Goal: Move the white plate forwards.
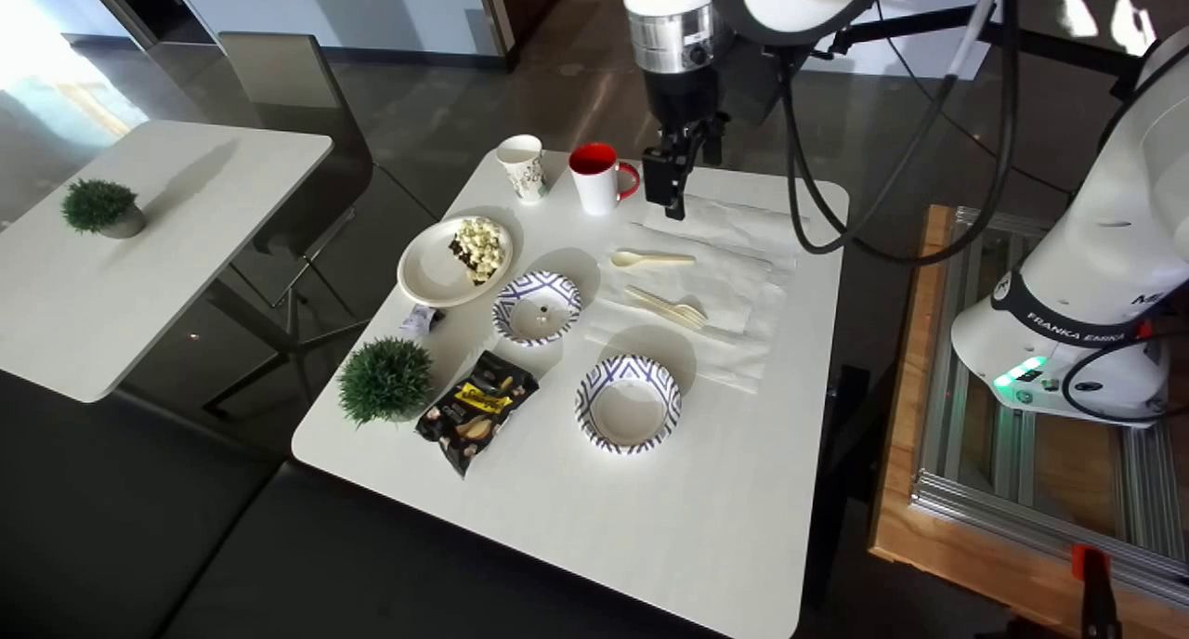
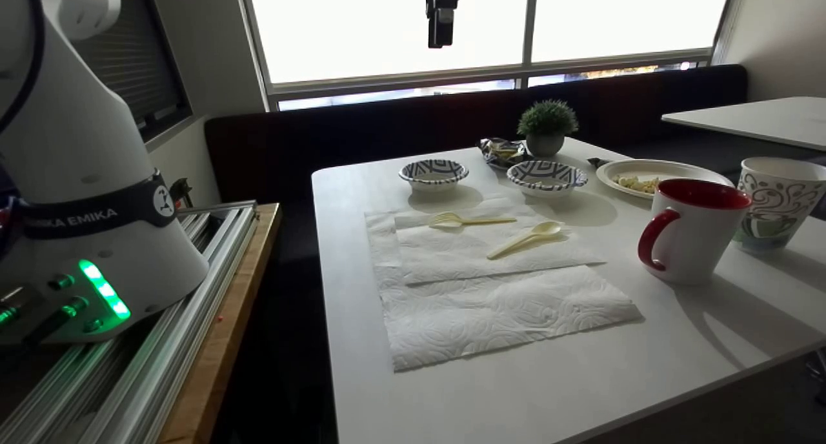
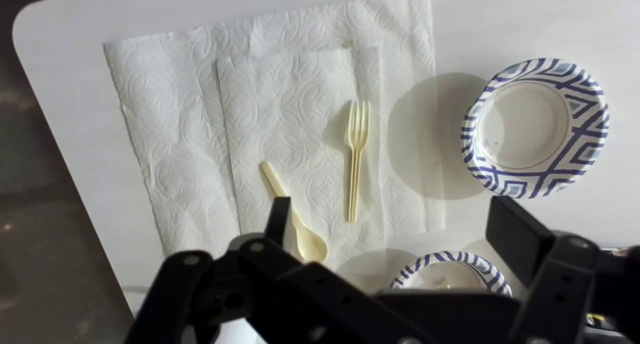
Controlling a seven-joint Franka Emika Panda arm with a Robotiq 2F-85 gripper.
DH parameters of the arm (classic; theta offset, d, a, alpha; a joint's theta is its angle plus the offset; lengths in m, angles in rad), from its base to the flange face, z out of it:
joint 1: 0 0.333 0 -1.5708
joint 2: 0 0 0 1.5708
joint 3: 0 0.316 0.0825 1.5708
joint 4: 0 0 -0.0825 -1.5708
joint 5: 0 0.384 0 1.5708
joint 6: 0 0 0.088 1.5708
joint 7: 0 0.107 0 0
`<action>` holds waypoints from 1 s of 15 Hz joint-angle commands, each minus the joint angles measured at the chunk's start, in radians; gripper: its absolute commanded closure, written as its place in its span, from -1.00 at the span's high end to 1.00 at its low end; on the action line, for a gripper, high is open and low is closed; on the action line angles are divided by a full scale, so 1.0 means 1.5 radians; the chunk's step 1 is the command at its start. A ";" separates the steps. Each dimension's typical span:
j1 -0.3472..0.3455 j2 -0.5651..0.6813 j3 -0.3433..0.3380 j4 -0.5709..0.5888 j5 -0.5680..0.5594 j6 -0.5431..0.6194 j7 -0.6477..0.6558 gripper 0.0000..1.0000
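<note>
Leftmost in an exterior view, a pale side table (image 1: 214, 240) stands on dark, glossy floor (image 1: 418, 110). Next comes the white plate (image 1: 432, 263), flat by the left edge of the smooth main table (image 1: 725, 490); it looks oval, its long axis slanting from lower left to upper right, popcorn-like pieces (image 1: 480, 249) on its right half. Farther right sit blue-patterned bowls (image 1: 628, 414), then embossed paper towels (image 1: 720, 360); the gripper (image 3: 392, 219) hangs high, jaws spread wide.
</note>
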 commanded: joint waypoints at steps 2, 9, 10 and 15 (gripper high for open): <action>0.014 0.188 0.000 0.197 -0.070 -0.009 -0.026 1.00; 0.026 0.375 -0.034 0.455 -0.057 -0.061 -0.163 1.00; 0.026 0.400 -0.034 0.492 -0.029 -0.067 -0.173 1.00; 0.035 0.353 -0.048 0.413 -0.055 -0.028 -0.148 1.00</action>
